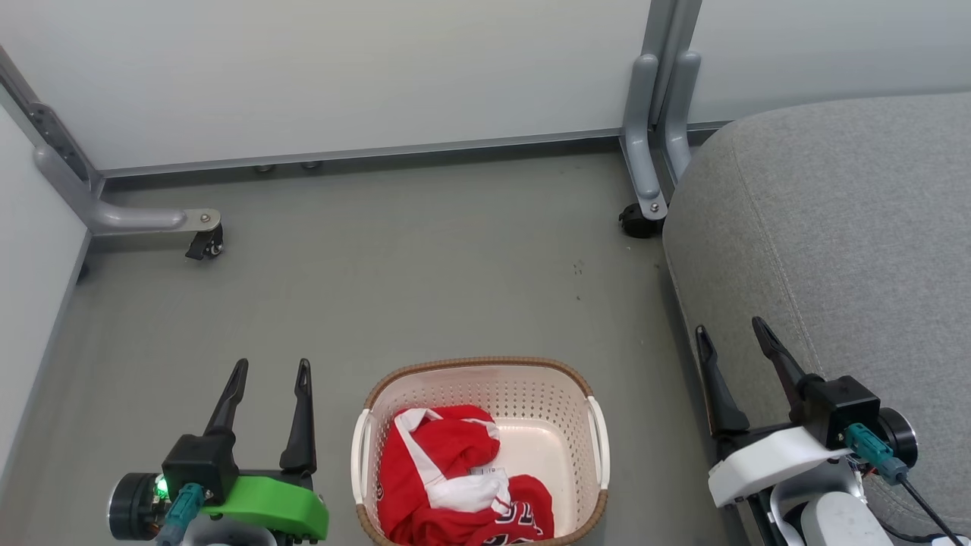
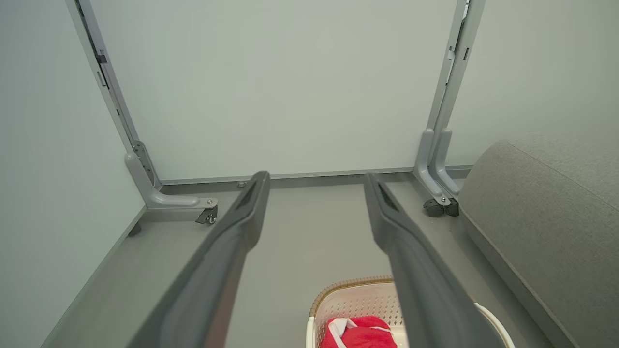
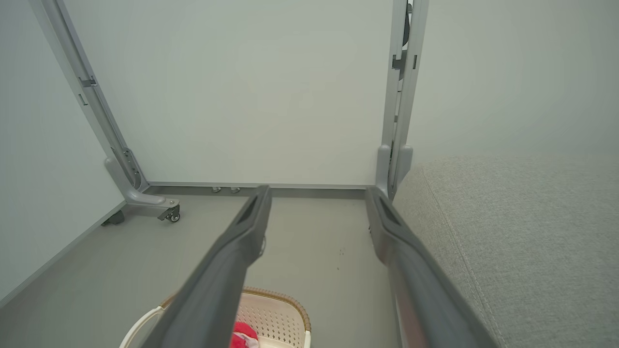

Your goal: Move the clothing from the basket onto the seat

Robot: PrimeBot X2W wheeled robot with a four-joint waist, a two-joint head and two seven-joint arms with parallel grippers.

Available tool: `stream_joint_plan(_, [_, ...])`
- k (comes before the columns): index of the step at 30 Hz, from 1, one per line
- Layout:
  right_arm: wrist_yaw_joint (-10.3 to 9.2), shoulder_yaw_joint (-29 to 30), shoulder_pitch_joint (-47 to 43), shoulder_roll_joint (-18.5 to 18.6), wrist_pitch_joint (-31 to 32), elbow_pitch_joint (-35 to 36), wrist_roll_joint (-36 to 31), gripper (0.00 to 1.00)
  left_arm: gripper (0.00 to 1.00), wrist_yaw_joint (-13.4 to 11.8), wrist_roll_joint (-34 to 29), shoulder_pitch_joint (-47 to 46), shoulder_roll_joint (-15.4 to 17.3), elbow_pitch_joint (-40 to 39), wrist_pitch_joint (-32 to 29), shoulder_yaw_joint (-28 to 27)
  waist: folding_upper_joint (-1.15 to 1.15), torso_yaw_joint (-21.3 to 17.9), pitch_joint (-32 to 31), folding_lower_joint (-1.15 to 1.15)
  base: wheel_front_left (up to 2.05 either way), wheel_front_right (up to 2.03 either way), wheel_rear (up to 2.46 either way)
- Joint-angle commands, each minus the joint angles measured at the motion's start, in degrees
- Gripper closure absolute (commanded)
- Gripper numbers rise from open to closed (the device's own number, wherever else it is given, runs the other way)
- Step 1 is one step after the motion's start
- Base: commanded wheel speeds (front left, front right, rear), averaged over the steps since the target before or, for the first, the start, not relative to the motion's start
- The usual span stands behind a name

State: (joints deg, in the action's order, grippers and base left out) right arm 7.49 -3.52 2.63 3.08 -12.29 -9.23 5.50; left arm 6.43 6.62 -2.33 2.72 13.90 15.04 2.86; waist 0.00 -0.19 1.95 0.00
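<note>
Red clothing [image 1: 455,478] with white trim lies crumpled in the left part of the cream perforated basket [image 1: 561,402], which stands on the floor at the bottom middle of the head view. The basket [image 2: 358,302] and clothing [image 2: 360,333] also peek in low in the left wrist view, and the basket [image 3: 275,314] low in the right wrist view. The grey seat [image 1: 834,227] fills the right side. My left gripper [image 1: 271,370] hangs open left of the basket, empty. My right gripper [image 1: 732,327] stands open at the seat's front edge, empty.
Pale partition walls close off the back and left. Their grey metal feet with castors [image 1: 205,243] [image 1: 641,220] stand on the grey floor, one at the back left, one by the seat's far corner. Bare floor [image 1: 417,258] lies between the basket and the back wall.
</note>
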Motion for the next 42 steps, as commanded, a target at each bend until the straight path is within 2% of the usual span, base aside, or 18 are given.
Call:
stream_joint_plan(1, [0.0,0.14,-0.53,0.16,-0.22,0.25,-0.35,0.0,0.0,-0.38,0.23,0.76,0.31,0.04,0.21,-0.06,0.0,0.0,0.0,0.0,0.0,0.0,0.0])
stream_joint_plan(8, [0.0,0.14,-0.47,0.1,0.2,0.94,-0.56,0.0,0.0,-0.83,-0.25,0.1,0.31,0.28,0.21,0.04,0.0,-0.03,0.41,0.0,0.0,0.0,0.0])
stream_joint_plan(12, [0.0,0.23,0.5,0.16,0.54,1.87,-0.58,0.0,0.0,-0.44,-1.9,-2.67,0.3,1.99,0.2,2.81,0.0,-0.16,2.1,0.0,0.0,0.0,0.0])
stream_joint_plan(22, [0.0,-0.2,4.56,1.37,0.75,4.78,0.19,0.0,0.0,0.63,-4.48,-13.37,0.31,12.72,0.13,16.6,0.0,-1.78,10.59,0.0,0.0,0.0,0.0])
stream_joint_plan(32, [0.0,-1.06,9.45,1.46,-0.17,6.7,0.57,0.0,0.0,1.01,-1.06,-25.08,0.33,28.72,-0.3,32.53,0.0,-5.05,21.05,0.0,0.0,0.0,0.0])
stream_joint_plan(42, [0.0,-2.29,14.13,1.26,-1.91,7.79,0.97,0.0,0.0,1.07,4.33,-33.74,0.36,38.7,-6.3,44.3,0.0,-8.31,32.28,0.0,0.0,0.0,0.0])
